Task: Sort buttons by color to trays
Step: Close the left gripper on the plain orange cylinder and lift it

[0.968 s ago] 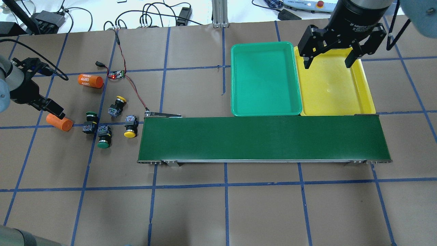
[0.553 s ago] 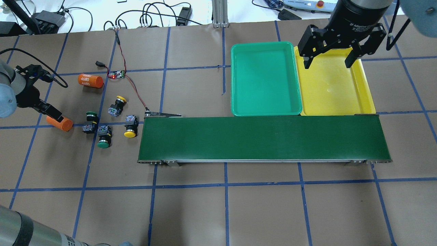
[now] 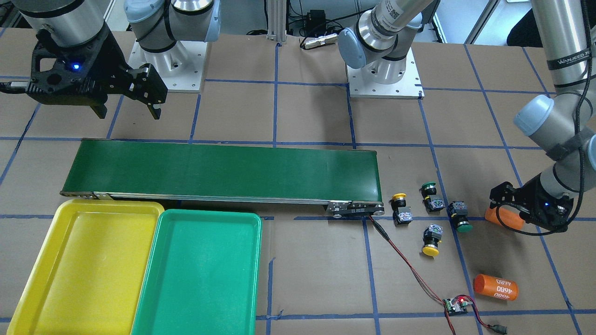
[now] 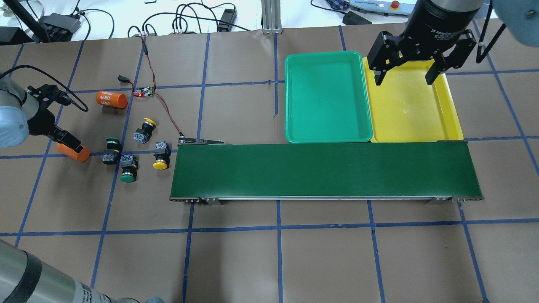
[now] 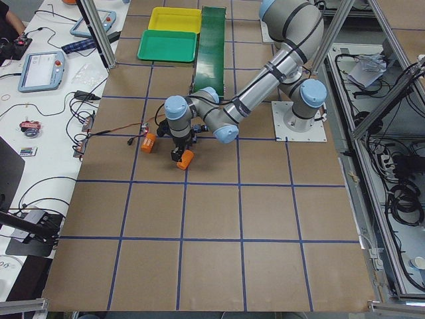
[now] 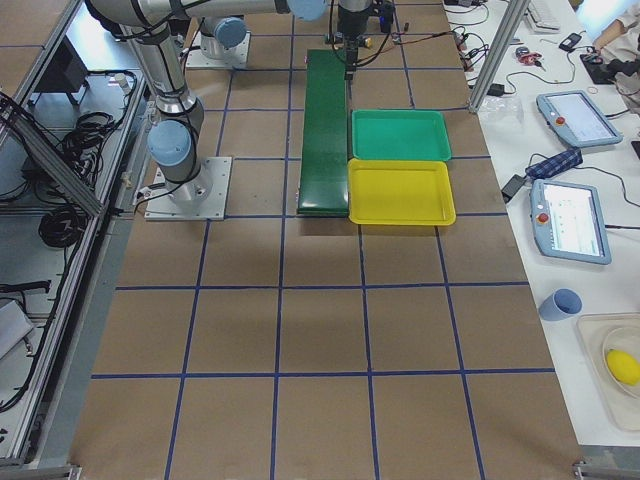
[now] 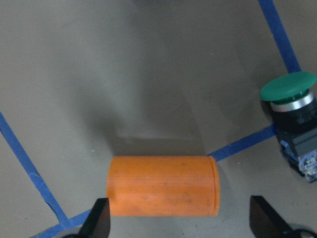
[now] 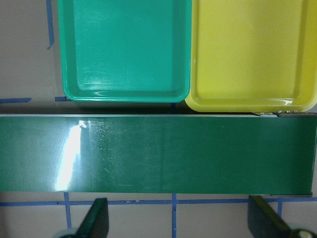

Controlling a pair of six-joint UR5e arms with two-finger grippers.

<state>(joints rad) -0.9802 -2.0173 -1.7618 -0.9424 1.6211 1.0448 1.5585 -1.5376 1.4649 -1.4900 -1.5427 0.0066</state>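
Though one end of the orange cylinder (image 7: 163, 186) is hidden overhead, my left fingers (image 7: 99, 223) straddle it, spread open, low by the table's (image 4: 252, 261) left edge. Four buttons (image 4: 127, 164) lie just beside it on the table; my right fingers (image 8: 96, 223) hang open over the belt (image 8: 158, 153).

Left end effector (image 5: 179, 155) hovers over orange cylinder (image 5: 187, 158).

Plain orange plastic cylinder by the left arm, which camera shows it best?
Left wrist view: the plain orange plastic cylinder lies large on its side, framed by the open left fingers. Overhead and front-facing views show it small, partly hidden by those fingers. Exterior left shows it tiny; the right-side views miss it.
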